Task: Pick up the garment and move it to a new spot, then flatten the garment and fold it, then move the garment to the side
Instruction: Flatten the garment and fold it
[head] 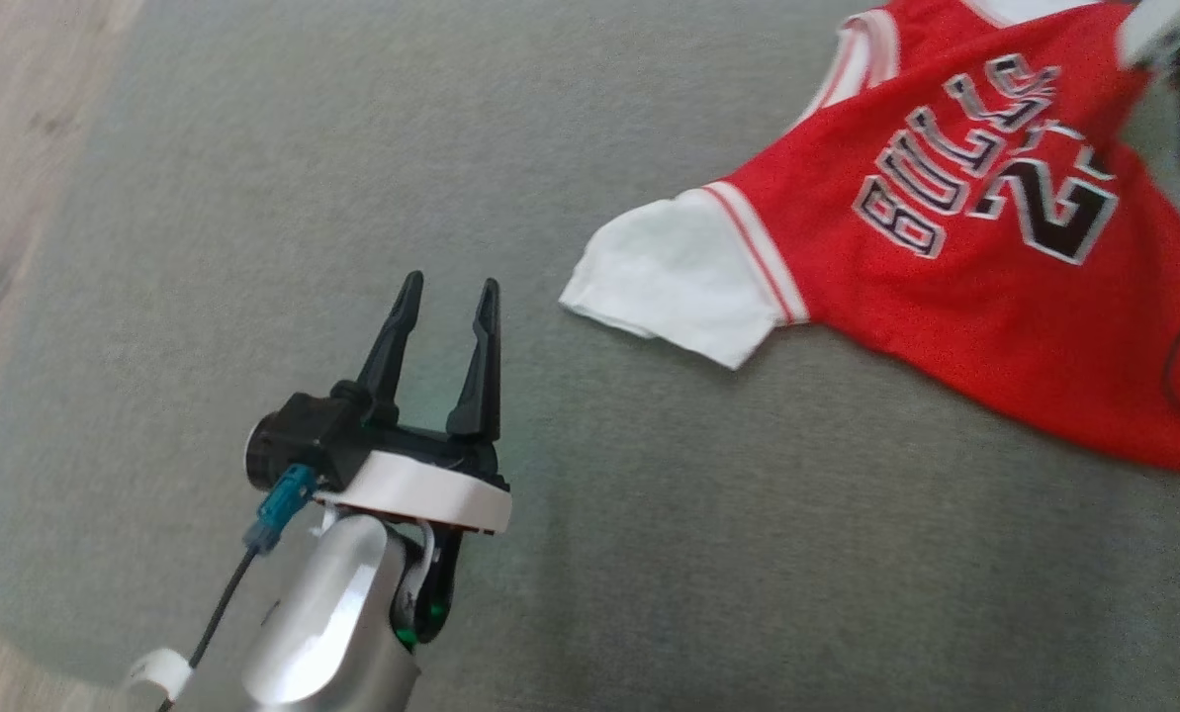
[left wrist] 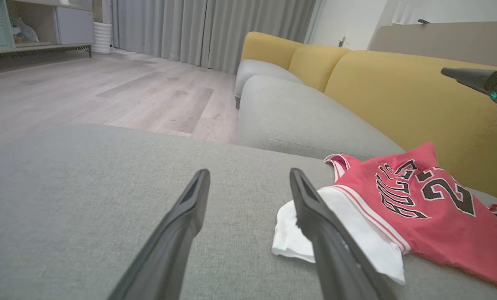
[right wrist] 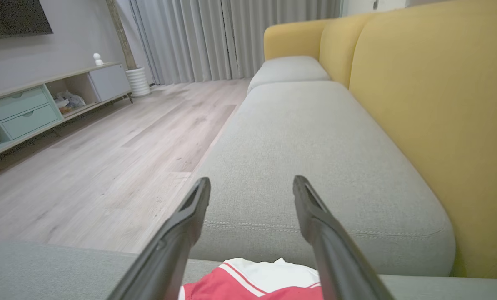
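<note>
The garment [head: 985,227] is a red jersey with black lettering and white sleeves, lying spread on the grey sofa seat [head: 352,178] at the upper right of the head view. My left gripper [head: 451,287] is open and empty, hovering over bare cushion to the left of the white sleeve [head: 679,282]. In the left wrist view my left gripper [left wrist: 249,173] has the garment [left wrist: 423,208] just to its right, its right finger overlapping the sleeve. My right gripper [right wrist: 251,181] stands open above the garment [right wrist: 252,283], holding nothing.
The sofa has a yellow backrest [left wrist: 398,91] behind the garment and further grey seat cushions [right wrist: 306,141] beyond. Wooden floor [right wrist: 106,158] lies off the seat's edge, with a low cabinet [right wrist: 31,108] and curtains [right wrist: 231,37] farther away.
</note>
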`<state>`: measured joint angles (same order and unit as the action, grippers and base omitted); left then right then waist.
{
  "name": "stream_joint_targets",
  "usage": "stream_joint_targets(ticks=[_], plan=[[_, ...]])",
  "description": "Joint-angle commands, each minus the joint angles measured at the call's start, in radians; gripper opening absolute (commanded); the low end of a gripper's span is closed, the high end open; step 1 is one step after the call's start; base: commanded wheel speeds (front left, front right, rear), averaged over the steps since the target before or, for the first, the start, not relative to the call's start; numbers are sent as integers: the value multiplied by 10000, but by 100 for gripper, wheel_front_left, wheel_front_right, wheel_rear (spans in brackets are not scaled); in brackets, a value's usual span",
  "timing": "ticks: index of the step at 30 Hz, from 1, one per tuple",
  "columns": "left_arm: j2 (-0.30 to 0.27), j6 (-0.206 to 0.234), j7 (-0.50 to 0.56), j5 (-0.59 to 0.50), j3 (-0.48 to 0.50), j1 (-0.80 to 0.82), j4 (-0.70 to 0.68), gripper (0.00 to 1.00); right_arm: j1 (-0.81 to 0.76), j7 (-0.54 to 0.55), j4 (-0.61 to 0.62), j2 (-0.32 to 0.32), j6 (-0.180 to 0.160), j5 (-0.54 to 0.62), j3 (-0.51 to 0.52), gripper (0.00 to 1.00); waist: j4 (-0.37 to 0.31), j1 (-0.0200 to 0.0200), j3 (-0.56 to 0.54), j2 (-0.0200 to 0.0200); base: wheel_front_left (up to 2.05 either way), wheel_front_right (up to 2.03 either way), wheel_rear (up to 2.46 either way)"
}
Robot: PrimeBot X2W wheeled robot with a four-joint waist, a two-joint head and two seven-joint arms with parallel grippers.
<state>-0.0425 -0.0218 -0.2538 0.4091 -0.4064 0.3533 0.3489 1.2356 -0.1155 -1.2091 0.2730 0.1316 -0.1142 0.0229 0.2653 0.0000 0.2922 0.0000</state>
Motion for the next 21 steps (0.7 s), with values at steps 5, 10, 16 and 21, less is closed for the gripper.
stream_joint_targets(ticks=[5, 10, 16, 21], plan=[[-78, -77, -80, -335, 731, -23, -333, 100, -1523, -1175, 1483, -594, -9, -641, -1071, 100, -1101, 0, -978, 0, 0, 0, 0], [-78, -75, -80, -436, 976, -377, -327, 100, -3719, -1438, 3510, -705, -9, -963, -1327, 100, -1569, 0, -1565, 0, 0, 0, 0], [-78, -55, -80, -562, 1125, -820, -316, 100, -7214, -1458, 6783, -1611, -9, -659, -204, 100, -2002, 0, -2038, 0, 0, 0, 0], [-79, -92, -80, -674, 1176, -1093, -223, 100, -9825, -1460, 8861, -2170, -9, -211, 278, 100, -2273, 0, -2179, 0, 0, 0, 0]])
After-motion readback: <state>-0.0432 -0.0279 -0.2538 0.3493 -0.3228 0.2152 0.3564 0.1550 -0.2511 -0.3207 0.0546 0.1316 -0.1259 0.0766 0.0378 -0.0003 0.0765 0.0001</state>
